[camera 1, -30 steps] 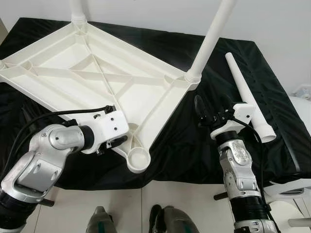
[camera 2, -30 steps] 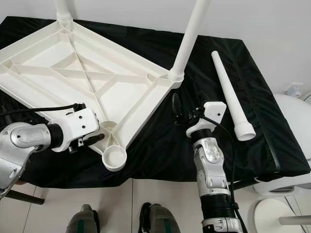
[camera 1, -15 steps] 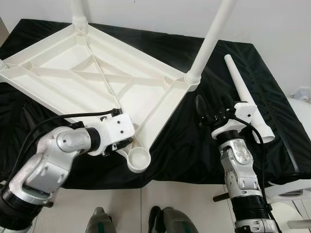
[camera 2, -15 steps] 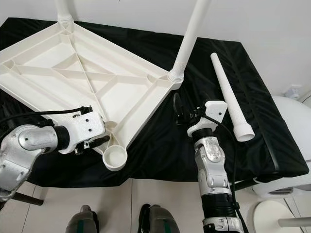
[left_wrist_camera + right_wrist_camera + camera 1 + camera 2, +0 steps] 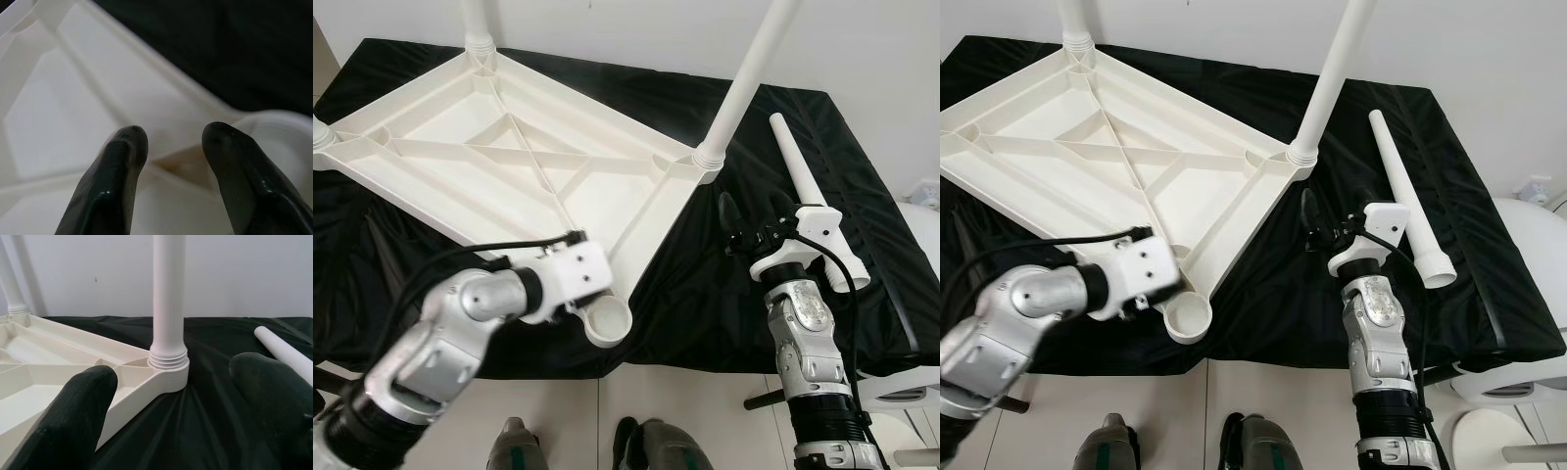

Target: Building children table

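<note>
Nearest us, our left gripper [image 5: 171, 147] sits at about seven o'clock, fingers [image 5: 122, 166] spread apart and holding nothing, poised over the rim of the upturned white tabletop [image 5: 509, 166] just beside its empty corner socket [image 5: 608, 323]. At about four o'clock our right gripper [image 5: 756, 212] hovers above the black cloth [image 5: 705, 294], its fingers [image 5: 73, 416] wide apart and released, pointing toward the fitted leg [image 5: 749, 78] standing upright in the socket at one o'clock. Just beside that gripper, at three o'clock, a loose white leg [image 5: 813, 211] lies flat on the cloth. Farther off, at eleven o'clock, another leg [image 5: 476, 24] rises from the far corner of the tabletop.
</note>
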You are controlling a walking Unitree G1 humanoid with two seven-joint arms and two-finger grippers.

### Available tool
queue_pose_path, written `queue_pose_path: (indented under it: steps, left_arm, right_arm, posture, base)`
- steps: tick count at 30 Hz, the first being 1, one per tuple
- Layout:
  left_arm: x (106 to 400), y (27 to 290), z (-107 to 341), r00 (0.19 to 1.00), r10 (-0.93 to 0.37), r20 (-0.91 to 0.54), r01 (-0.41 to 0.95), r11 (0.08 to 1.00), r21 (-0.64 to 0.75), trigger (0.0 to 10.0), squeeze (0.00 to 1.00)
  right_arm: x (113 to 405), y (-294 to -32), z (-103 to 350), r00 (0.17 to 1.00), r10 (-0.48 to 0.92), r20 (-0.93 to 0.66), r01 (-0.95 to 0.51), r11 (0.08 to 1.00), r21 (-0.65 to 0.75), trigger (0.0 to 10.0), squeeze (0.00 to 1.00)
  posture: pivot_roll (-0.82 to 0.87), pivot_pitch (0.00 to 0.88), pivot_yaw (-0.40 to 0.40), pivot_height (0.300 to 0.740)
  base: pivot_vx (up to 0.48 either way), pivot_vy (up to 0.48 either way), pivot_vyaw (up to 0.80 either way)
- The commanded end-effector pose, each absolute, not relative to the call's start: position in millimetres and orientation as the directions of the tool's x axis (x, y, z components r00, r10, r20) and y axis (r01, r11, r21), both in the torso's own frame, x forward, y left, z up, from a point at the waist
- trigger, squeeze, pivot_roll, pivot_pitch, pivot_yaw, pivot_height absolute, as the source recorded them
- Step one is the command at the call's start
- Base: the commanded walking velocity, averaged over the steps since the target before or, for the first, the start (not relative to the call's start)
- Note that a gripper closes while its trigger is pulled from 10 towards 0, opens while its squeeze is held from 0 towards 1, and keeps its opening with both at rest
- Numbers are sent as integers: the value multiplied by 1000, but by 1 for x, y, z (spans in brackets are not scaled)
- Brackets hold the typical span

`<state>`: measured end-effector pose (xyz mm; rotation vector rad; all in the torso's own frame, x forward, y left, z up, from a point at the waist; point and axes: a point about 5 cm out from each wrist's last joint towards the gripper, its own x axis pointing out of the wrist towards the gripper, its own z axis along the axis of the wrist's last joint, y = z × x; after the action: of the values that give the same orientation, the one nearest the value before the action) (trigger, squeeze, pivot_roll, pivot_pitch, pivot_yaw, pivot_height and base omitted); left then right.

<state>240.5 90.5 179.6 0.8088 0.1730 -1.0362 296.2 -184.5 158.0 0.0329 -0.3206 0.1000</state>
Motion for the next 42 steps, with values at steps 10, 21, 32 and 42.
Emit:
queue_pose_path:
  steps: [10, 21, 32, 42]
  left_arm:
    - [240, 71, 177, 522, -712, -470, 813, 250, 525, 10000, 0]
    - [252, 84, 191, 597, -676, -432, 767, 322, 555, 10000, 0]
    - [262, 131, 205, 692, -545, -474, 693, 318, 647, 10000, 0]
    - [251, 128, 191, 622, -561, -546, 748, 222, 625, 10000, 0]
  right_arm:
    - [294, -192, 156, 953, 59, 297, -66, 998, 12, 10000, 0]
    - [294, -192, 156, 954, 57, 295, -63, 998, 11, 10000, 0]
    - [284, -186, 142, 966, 115, 230, -124, 992, 24, 10000, 0]
    - [278, -188, 139, 968, 134, 210, -141, 990, 19, 10000, 0]
  posture:
    - [35, 107, -116, 740]
    - [41, 111, -116, 740]
    - [55, 117, -122, 740]
    - [46, 109, -120, 740]
  base:
    - [0, 0, 0]
    - [0, 0, 0]
    - [0, 0, 0]
    - [0, 0, 0]
